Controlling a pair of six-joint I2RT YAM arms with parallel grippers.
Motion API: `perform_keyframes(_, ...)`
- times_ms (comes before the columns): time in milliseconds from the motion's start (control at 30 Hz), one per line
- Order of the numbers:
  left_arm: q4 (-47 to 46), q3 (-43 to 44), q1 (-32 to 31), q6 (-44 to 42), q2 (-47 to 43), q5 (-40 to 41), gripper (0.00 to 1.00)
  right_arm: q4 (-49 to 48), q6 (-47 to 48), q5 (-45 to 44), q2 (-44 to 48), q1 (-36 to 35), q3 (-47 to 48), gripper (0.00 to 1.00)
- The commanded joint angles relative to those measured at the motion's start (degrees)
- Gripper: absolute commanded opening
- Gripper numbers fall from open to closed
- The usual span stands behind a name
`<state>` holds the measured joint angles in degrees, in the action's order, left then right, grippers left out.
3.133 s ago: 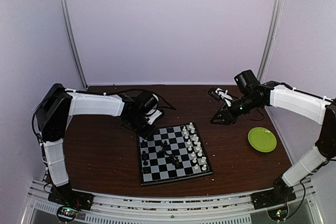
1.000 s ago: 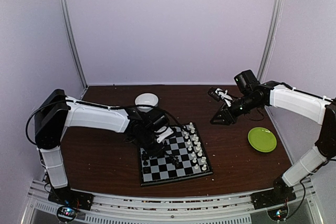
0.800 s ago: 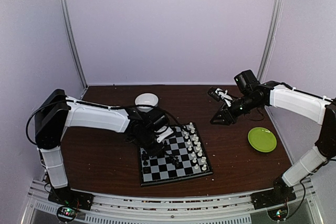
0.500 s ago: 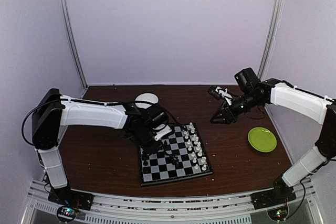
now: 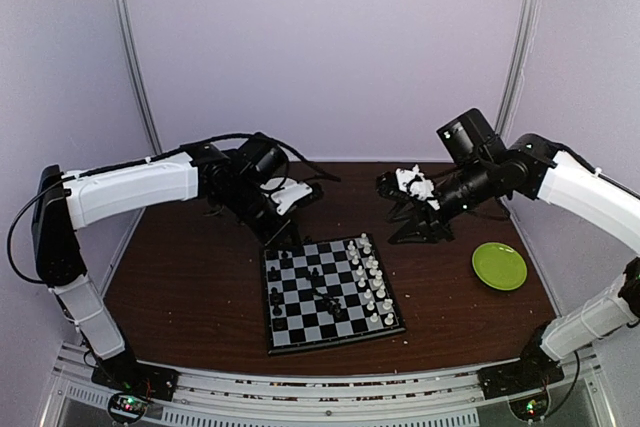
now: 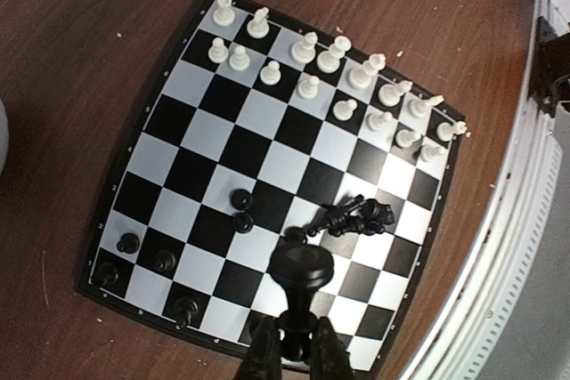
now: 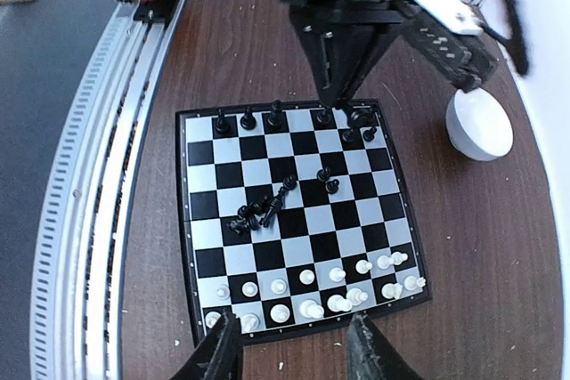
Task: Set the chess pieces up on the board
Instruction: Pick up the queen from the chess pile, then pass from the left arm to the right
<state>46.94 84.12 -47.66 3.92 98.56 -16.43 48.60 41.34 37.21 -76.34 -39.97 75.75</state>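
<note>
One black piece (image 6: 303,266) is pinched in the left hand (image 6: 296,355), above the board (image 5: 295,327) by its black-side edge. The board lies mid-bench (image 5: 180,287), with white chess pieces (image 5: 372,282) in two rows along one side and several black chessmen (image 6: 352,217) toppled near its centre. The right hand (image 7: 292,353) hangs off the white side, spread and empty.

- I see the dark brown wooden table (image 6: 62,86) as matt, with fine grain showing.
- The small square black-and-white checkered board (image 6: 263,156) looks smooth and slightly glossy, with glare on the squares near its middle.
- The tall black plastic chess piece (image 6: 303,266) shines on its rounded top.
- The white plastic chess pieces (image 6: 307,46) look smooth and duller.
- The round green plate (image 5: 499,266) is smooth with a soft sheen; I can't tell its material.
- The ribbed silver metal rail (image 7: 89,175) looks matt.
</note>
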Motion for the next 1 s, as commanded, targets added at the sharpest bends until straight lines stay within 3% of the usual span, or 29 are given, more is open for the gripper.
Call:
perform_keyframes(0,3.88,4.09,2.60,-1.43,0.30,-13.01,0.05,-0.51,6.64,-18.11,-3.47,-8.44,2.51,0.41)
perform_keyframes(333,7.78,9.03,2.66,-1.64,1.37,-23.78,0.05,-9.06,8.91,-32.70,-12.87,-17.84,11.53,0.43)
perform_keyframes(767,7.99,9.40,2.63,-1.24,0.87,-25.91,0.05,-8.06,13.18,-35.24,-20.20,-22.40,16.80,0.46)
perform_keyframes(967,7.99,8.84,2.57,-1.32,0.58,-26.22,0.05,-7.80,14.22,-36.32,-21.21,-23.18,16.78,0.36)
